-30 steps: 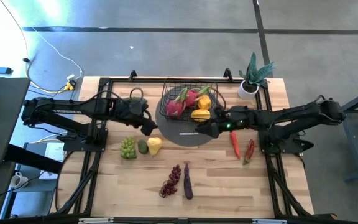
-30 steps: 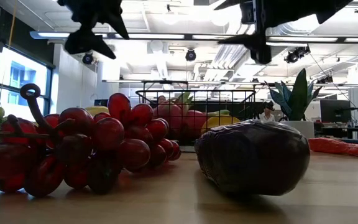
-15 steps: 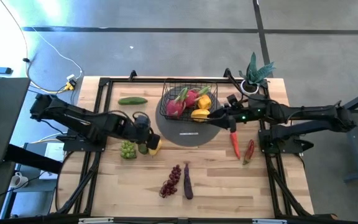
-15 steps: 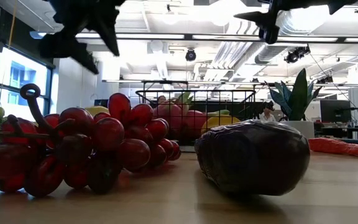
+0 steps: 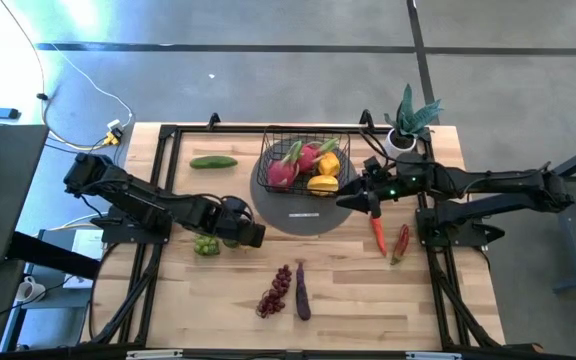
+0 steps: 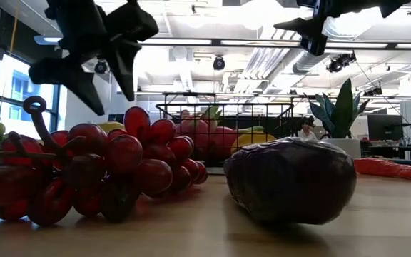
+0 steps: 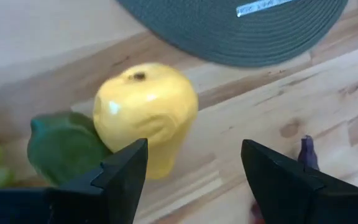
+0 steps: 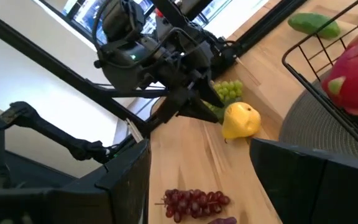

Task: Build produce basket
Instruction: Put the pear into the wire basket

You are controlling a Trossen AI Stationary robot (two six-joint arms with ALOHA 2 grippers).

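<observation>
The black wire basket (image 5: 303,160) stands on a round grey disc (image 5: 303,212) and holds pink dragon fruits (image 5: 281,170) and yellow fruits (image 5: 323,183). My left gripper (image 5: 251,236) is open just above a yellow fruit (image 7: 145,116) that lies on the table beside a green fruit (image 7: 61,147) and green grapes (image 5: 205,245). Its fingers stand apart over the fruit without touching it. My right gripper (image 5: 353,201) is open and empty over the disc's right rim, next to the basket. The yellow fruit also shows in the right wrist view (image 8: 241,121).
A cucumber (image 5: 213,162) lies at the far left. Red grapes (image 5: 275,290) and a purple eggplant (image 5: 302,293) lie near the front edge. Two red chilies (image 5: 377,232) (image 5: 400,243) lie right of the disc. A potted plant (image 5: 408,125) stands at the far right.
My left gripper has gone from beside the basket toward the table's near edge and down, and now hangs over the yellow fruit. My right gripper has drawn back from the disc's front toward the table's right edge and has risen.
</observation>
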